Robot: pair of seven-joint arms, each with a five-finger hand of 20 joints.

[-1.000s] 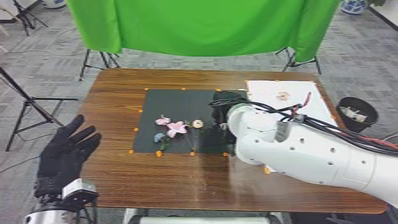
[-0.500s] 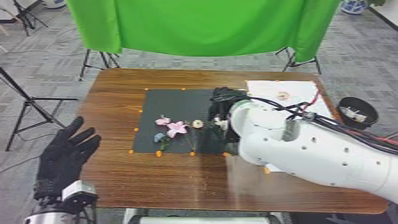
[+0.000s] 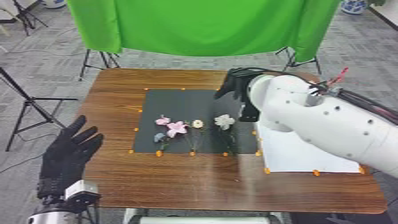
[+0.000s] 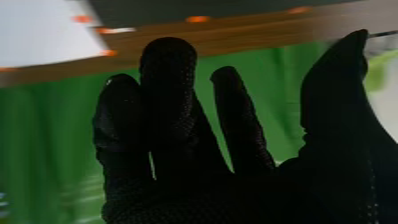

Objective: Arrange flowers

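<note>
Right hand [image 3: 234, 84] near the black mat's [image 3: 178, 103] far edge, my fingers released. White flower [image 3: 224, 120] on mat. Left hand [image 3: 64, 152]: fingers spread.

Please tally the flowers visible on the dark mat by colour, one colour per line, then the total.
Pink flowers: 2
Blue-grey flower: 1
Cream flower: 1
White flower: 1
Total on the dark mat: 5
</note>
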